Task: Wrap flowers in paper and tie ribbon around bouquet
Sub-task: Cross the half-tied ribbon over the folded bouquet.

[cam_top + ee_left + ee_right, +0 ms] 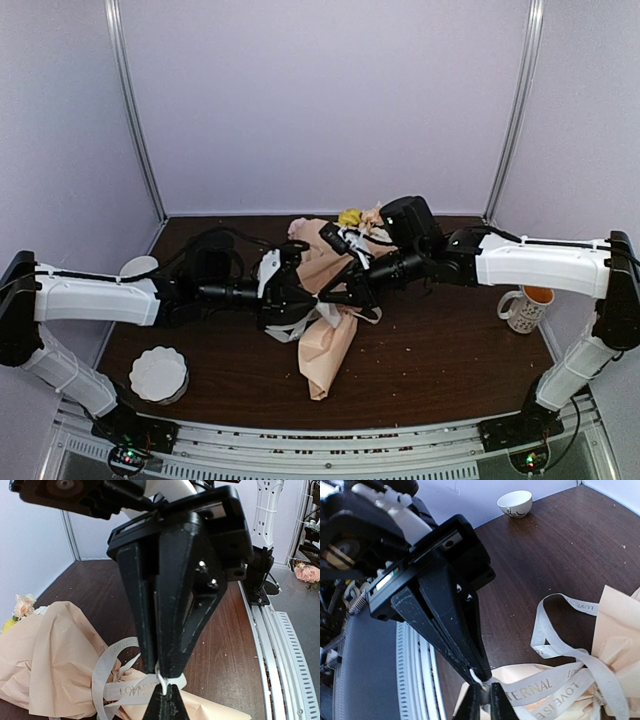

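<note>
Both pairs of fingers meet tip to tip over the dark brown desk (450,350). The left fingers (172,707) and right fingers (501,705) are each pinched tight on the printed cream-white ribbon (555,685), which loops over the peach-pink paper-cone bouquet (330,345) lying mid-desk.

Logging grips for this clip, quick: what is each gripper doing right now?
Left gripper: closed, pinching the flat cream-white printed ribbon.
Right gripper: closed on the same ribbon.

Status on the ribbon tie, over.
Left gripper shut on ribbon. Right gripper shut on ribbon. Ribbon looped loosely over bouquet. Mug, bowl well aside.
</note>
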Available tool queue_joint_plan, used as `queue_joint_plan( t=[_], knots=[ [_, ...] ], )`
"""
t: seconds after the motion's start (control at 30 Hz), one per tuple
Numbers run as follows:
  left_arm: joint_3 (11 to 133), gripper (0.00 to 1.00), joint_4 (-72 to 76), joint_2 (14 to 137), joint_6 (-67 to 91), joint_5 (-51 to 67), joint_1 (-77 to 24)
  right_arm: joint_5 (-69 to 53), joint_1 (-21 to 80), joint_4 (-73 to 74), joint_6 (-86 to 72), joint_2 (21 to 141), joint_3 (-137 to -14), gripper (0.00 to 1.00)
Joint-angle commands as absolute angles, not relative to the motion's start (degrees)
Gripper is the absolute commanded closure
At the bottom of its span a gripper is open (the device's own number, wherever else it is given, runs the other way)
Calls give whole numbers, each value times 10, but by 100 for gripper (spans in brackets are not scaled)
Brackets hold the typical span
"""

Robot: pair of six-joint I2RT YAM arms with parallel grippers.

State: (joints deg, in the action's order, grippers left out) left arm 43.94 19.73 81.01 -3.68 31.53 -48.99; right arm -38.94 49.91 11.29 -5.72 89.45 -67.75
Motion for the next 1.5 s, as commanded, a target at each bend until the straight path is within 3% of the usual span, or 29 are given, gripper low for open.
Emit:
queue_joint_plan(
  t=[0.0, 0.1, 0.13, 0.2, 0.27, 0.37, 0.63, 0.93, 1.2, 1.27, 1.33, 1.37, 1.47],
  knots=[
    [458, 100, 203, 815, -34, 325, -484, -404, 503, 108, -59, 897, -673, 98],
    [470, 100, 185, 815, -20, 318, -482, -399, 501, 100, -66, 889, -664, 100],
    [477, 95, 171, 817, -15, 311, -481, -396, 499, 93, -71, 886, -660, 100],
    [489, 60, 145, 819, 7, 290, -477, -382, 495, 89, -79, 883, -656, 100],
    [496, 44, 123, 814, 33, 278, -467, -373, 493, 89, -81, 884, -655, 100],
    [505, 32, 80, 802, 79, 229, -447, -365, 492, 87, -84, 888, -653, 100],
    [609, 34, -196, 911, 214, 73, -316, -362, 492, 89, -86, 903, -660, 100],
    [621, 30, -202, 1020, 204, 121, -307, -364, 489, 98, -80, 907, -662, 100],
    [633, 48, -232, 1060, 200, 95, -309, -377, 486, 84, -89, 913, -656, 100],
    [625, 60, -231, 1061, 199, 90, -309, -376, 485, 83, -90, 912, -655, 100],
    [620, 82, -229, 1058, 201, 88, -309, -374, 484, 80, -92, 910, -654, 100],
    [617, 100, -225, 1052, 204, 90, -309, -373, 483, 78, -95, 909, -654, 100],
    [596, 100, -184, 1004, 213, 113, -309, -370, 478, 71, -103, 909, -653, 100]
  ],
)
